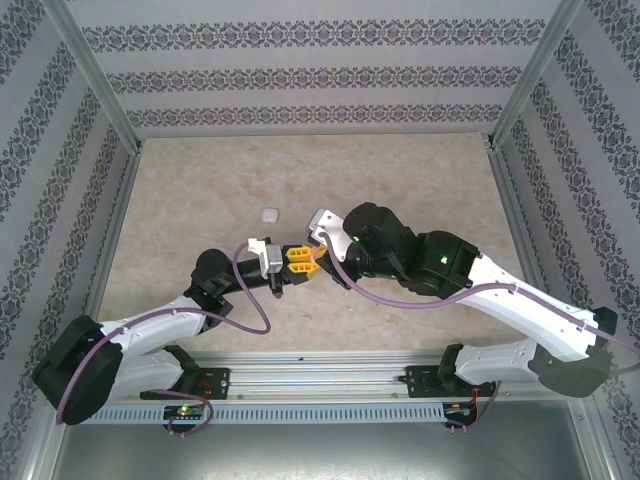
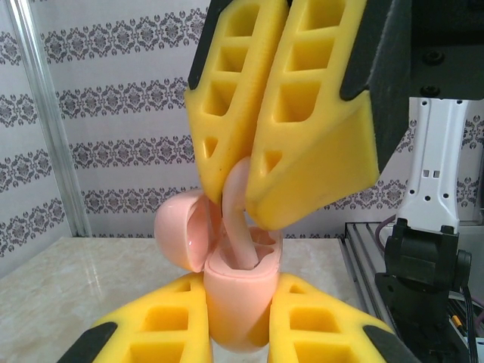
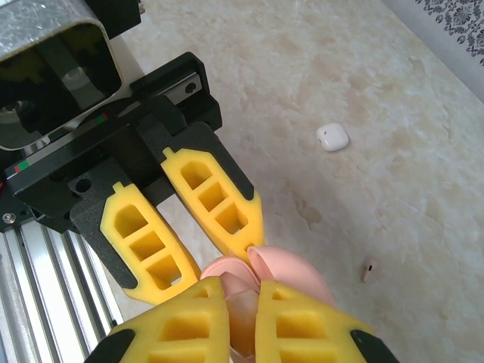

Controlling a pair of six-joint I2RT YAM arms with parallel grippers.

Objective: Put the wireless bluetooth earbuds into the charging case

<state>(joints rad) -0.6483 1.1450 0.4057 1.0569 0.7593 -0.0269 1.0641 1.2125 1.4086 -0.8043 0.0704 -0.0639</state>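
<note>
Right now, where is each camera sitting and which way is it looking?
Top camera: above and behind, looking down at the table; both arms show, left gripper beside right gripper.
Left wrist camera: on the left arm, looking along its own fingers at the pink charging case they hold and the earbud at its opening.
Right wrist camera: on the right arm, looking down past its own fingers at the table.
Shared: both wrist views show the case; top and right wrist show the small white piece.

Tip of the earbud (image 2: pixel 233 215) hidden inside the charging case (image 2: pixel 238 302); case bottom cut by lower edge.
</note>
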